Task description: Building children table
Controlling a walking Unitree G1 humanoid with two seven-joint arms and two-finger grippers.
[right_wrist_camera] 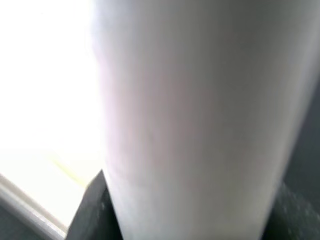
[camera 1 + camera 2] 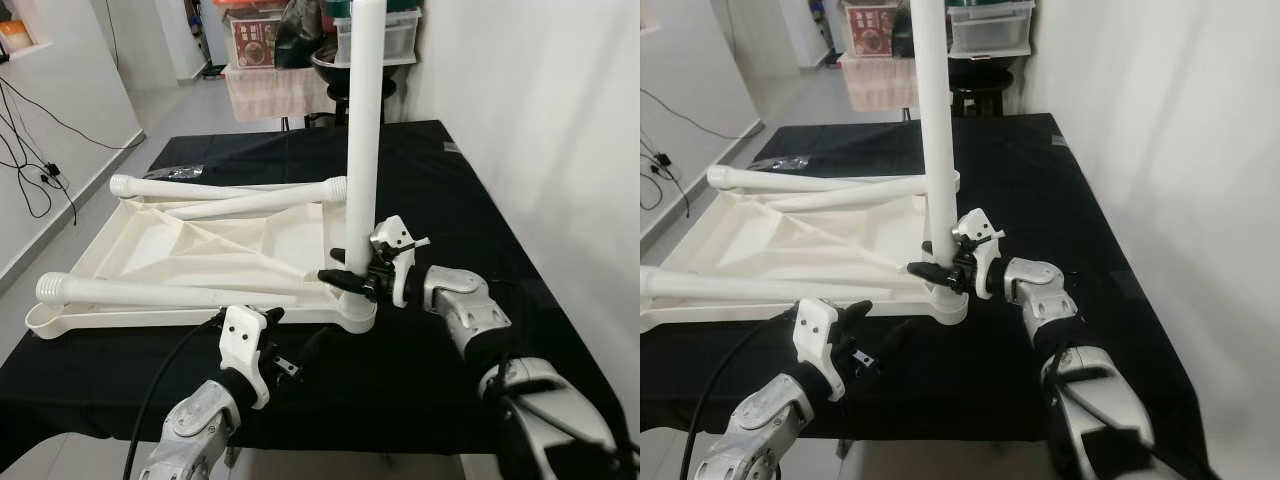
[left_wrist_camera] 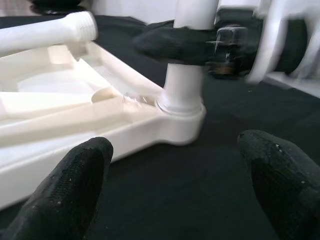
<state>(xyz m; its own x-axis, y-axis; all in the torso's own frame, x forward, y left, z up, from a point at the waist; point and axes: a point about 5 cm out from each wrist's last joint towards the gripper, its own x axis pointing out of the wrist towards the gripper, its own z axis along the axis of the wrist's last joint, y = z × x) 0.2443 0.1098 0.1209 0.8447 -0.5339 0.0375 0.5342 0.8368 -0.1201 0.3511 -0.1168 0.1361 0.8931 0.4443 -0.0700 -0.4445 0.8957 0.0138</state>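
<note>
The right gripper (image 2: pixel 350 278) is clamped on the upright leg (image 2: pixel 362 130); the left gripper (image 3: pixel 175 175) is apart above the black cloth (image 2: pixel 420 370), near the white tabletop.

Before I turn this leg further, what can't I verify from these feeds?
- Upright leg: top cut off by the head views' upper edge.
- Thread engagement in the corner socket: hidden inside.
- Right claw grip contact: right wrist view is blurred by the leg.
- Boxes behind the table: labels too small.
</note>
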